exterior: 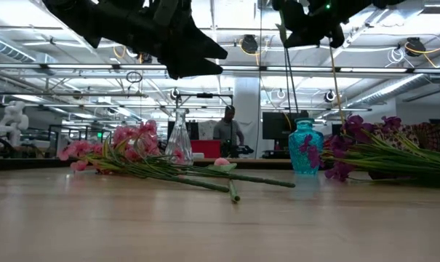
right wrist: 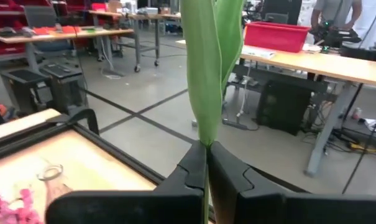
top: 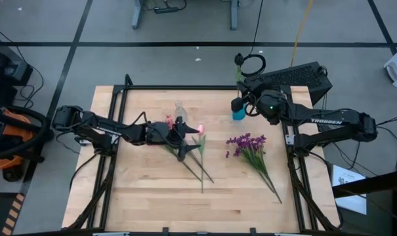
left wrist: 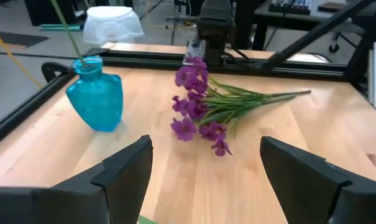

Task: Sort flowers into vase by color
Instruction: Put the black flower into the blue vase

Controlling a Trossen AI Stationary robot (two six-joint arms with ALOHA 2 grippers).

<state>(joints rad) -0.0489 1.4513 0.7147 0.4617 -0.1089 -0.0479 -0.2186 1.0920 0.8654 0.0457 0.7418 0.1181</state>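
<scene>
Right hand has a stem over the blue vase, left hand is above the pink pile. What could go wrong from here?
1. The right hand pinches only a thin stem by its leaf; it could slip or bend before seating in the blue vase.
2. That vase has a narrow neck and looks light, so a sideways push on the stem could tip it.
3. The left hand is open above overlapping pink flowers; it may grab several, or knock the clear vase.

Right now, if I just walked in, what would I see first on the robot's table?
Probably the bright blue vase near the table's far edge, with the right claw above it, shut on a green stem. Next, the purple flowers lying on the wood beside that vase. Then the pink flowers lying by a clear glass vase, with the left claw hanging open over them.
</scene>
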